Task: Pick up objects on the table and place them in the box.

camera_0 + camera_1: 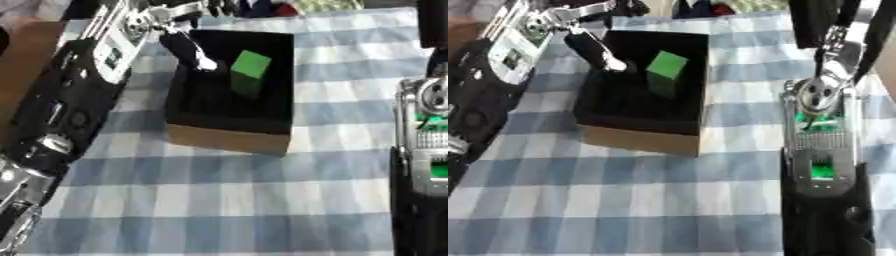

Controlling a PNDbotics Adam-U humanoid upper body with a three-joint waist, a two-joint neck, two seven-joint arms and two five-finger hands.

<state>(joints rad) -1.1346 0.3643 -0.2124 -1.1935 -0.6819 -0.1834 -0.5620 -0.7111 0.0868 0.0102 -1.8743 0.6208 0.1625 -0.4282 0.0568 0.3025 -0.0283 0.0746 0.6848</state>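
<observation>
A cardboard box with a black inside stands on the checked cloth. A green block is inside it, toward the far right part, apart from any hand. My left hand hovers over the box's far left corner. One straight finger with a pale tip points down into the box, just left of the block, and holds nothing. My right arm lies along the right side. My right hand shows as dark and silver shapes at the top right, well away from the box.
The blue-and-white checked tablecloth covers the table in front of the box. My left forearm runs along the left edge. Dark and red things lie at the far edge behind the box.
</observation>
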